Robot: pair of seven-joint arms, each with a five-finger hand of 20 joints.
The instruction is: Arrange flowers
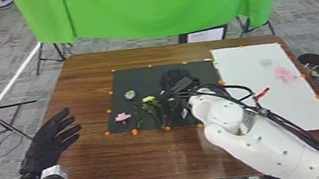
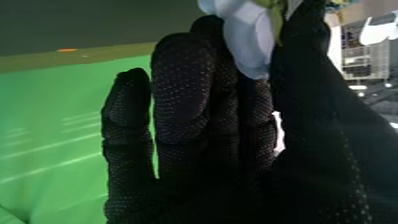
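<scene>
Black-gloved, the robot's right hand is over the dark mat, thumb and fingers pinching a white flower. Pink flower and yellow flower lie left of it; the left hand is open, well apart.

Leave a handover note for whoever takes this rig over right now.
Left hand: open, by the table's left side, holding nothing.
Right hand: over the dark mat, pinching a white flower between thumb and fingers.
Dark mat: small pink flower, yellow-green flower and pale blue flower lie there.
White sheet: a pale pink bunch lies on it.
Done: white flower grasped; I can't tell which lying pieces are final.
Left: white flower to be placed, then probably the rest arranged.
</scene>
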